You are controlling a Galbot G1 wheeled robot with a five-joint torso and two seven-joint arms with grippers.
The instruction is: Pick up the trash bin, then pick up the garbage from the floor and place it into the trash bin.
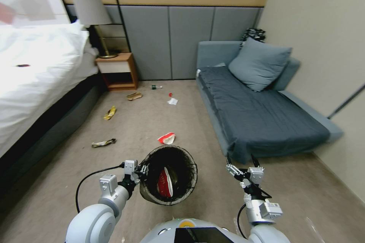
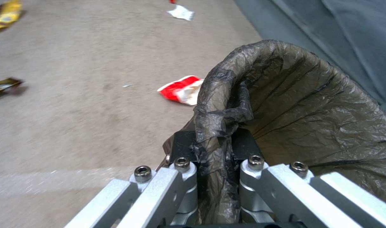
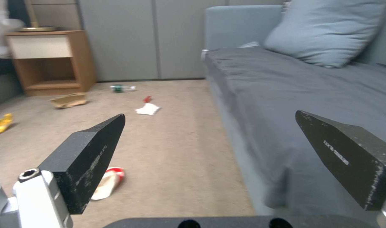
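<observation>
The left gripper is clamped on the bin rim, the bin's tilt showing its dark wall, a red-white wrapper half buried inside, while the right gripper hangs spread wide near the sofa edge

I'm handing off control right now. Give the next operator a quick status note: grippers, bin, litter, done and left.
Left gripper: shut on the trash bin at its bagged rim, bin held tilted off the floor.
Right gripper: open, empty, beside the sofa.
Done: bin picked up; one red-and-white wrapper lies inside.
Left on the carpet: red-and-white wrapper just ahead of the bin, white paper scrap, small bottle, yellow wrapper, gold wrapper, cardboard piece.
</observation>
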